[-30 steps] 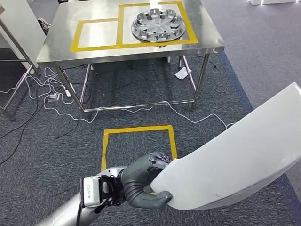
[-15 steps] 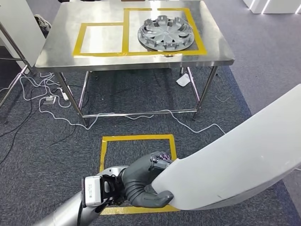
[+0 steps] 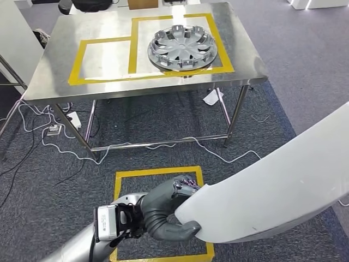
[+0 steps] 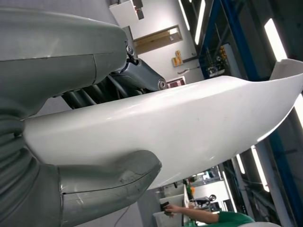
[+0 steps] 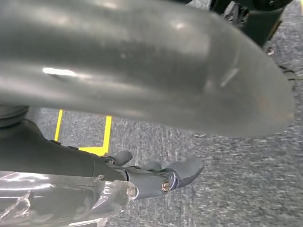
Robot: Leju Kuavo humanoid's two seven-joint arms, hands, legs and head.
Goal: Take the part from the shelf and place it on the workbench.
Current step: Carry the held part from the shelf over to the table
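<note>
Head view: left hand (image 3: 164,215) grips white part (image 3: 271,188), lower frame.
Right hand (image 5: 157,177) state cannot be told; workbench (image 3: 49,76) with hubcap (image 3: 182,47) in upper frame.

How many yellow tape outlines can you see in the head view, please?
3. Two adjoin on the workbench: a smaller outline, and a larger outline around the hubcap. A floor outline lies before the bench, partly hidden by the left hand and white part.

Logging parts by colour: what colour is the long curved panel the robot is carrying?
White, glossy panel, gripped at one end by the left hand; head view shows it best.
</note>
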